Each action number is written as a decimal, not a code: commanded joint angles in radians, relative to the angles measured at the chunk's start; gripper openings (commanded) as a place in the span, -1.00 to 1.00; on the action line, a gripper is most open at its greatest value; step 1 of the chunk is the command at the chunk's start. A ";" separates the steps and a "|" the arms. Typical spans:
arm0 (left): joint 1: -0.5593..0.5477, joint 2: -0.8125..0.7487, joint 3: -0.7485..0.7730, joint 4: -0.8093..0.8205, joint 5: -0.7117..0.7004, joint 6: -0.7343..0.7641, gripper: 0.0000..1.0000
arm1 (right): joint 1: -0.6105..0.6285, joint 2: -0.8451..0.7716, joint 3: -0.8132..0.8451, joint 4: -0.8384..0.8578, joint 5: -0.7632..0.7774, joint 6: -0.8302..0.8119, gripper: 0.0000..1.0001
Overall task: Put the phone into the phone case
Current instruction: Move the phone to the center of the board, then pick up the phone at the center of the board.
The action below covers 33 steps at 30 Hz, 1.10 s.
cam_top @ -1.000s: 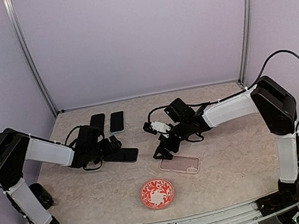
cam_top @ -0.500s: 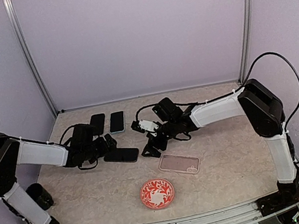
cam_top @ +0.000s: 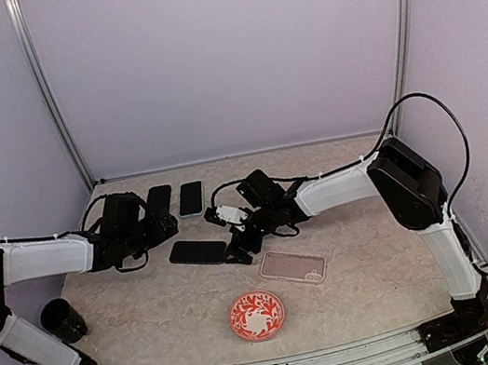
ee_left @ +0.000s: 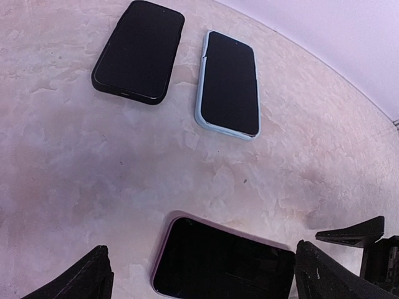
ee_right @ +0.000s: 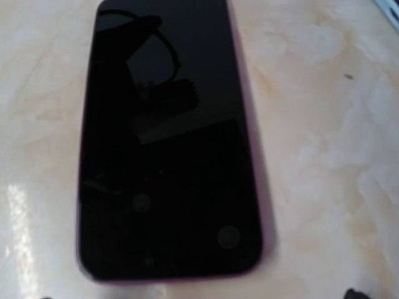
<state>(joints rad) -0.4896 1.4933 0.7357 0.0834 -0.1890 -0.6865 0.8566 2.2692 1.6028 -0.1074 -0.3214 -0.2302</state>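
The phone (cam_top: 198, 252), dark-screened with a purple edge, lies flat on the table; it also shows as the phone (ee_left: 224, 261) and the phone (ee_right: 168, 143). The clear phone case (cam_top: 293, 266) lies empty to its right. My left gripper (cam_top: 165, 227) is open just behind the phone's left end. In the left wrist view the left gripper (ee_left: 206, 283) has its fingers (ee_left: 84, 279) spread wide above the phone. My right gripper (cam_top: 237, 250) is open at the phone's right end. Of the right gripper (ee_right: 199, 296), only the fingertips (ee_right: 356, 293) show in the right wrist view.
Two cased phones lie at the back: a black one (cam_top: 160, 200) (ee_left: 138, 51) and a light blue one (cam_top: 191, 197) (ee_left: 229, 83). A red patterned plate (cam_top: 256, 315) sits near the front edge. A black cup (cam_top: 62, 318) stands at the front left.
My left gripper has drawn back to the left, off the phone. My right gripper has swung left from above the case to the phone's right end. The phone has not moved.
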 commanded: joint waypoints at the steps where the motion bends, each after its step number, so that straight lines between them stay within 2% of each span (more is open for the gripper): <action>1: 0.000 -0.054 0.024 -0.068 -0.035 0.000 0.98 | 0.022 0.047 0.043 0.006 -0.006 0.014 0.99; 9: -0.001 -0.113 0.029 -0.124 -0.062 -0.006 0.98 | 0.041 0.092 0.079 -0.001 0.000 0.004 0.99; 20: -0.006 -0.134 0.014 -0.110 -0.052 -0.015 0.98 | 0.044 0.157 0.144 -0.018 -0.005 0.003 0.97; 27: -0.008 -0.123 0.030 -0.133 -0.056 -0.003 0.98 | 0.044 0.179 0.158 -0.025 -0.029 -0.004 0.74; 33: -0.004 -0.134 0.031 -0.141 -0.071 -0.002 0.98 | 0.044 0.174 0.143 -0.034 -0.066 -0.005 0.32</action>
<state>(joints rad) -0.4927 1.3804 0.7433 -0.0406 -0.2401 -0.6964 0.8898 2.4081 1.7550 -0.1036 -0.3500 -0.2394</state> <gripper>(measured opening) 0.989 0.718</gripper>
